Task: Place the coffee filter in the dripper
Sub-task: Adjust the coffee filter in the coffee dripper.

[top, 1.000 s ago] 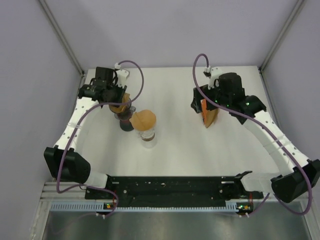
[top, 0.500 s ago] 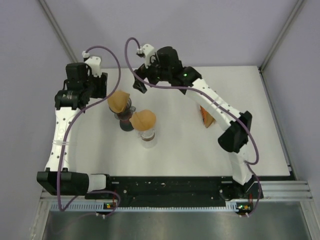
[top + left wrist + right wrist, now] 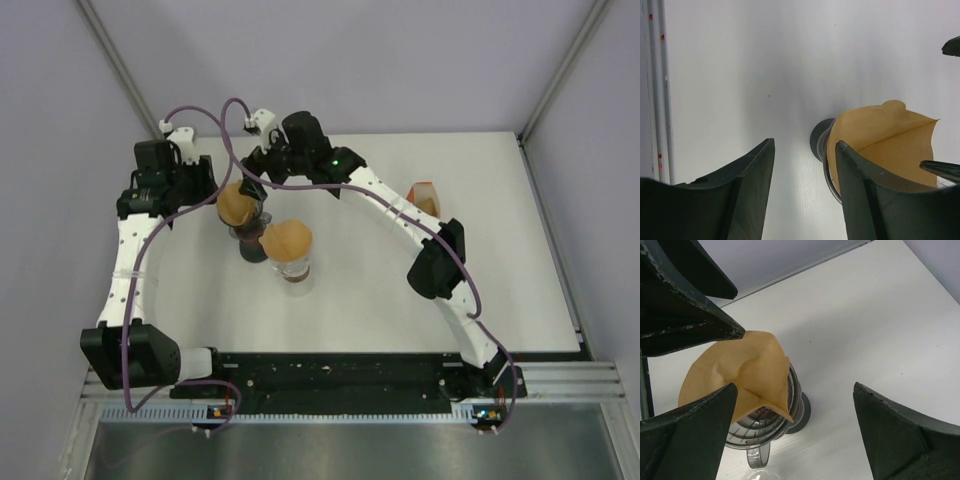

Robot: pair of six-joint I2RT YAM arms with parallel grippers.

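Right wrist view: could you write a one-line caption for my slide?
Open right gripper hovers over a brown paper filter sitting crookedly in the glass dripper.

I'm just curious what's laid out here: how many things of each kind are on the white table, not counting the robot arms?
Brown paper coffee filters: 2
Glass drippers: 2
Orange-tan item, partly hidden behind the right arm: 1
Total: 5

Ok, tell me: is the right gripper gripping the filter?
No: the right gripper hangs wide open, with the filter sitting on the dripper below.
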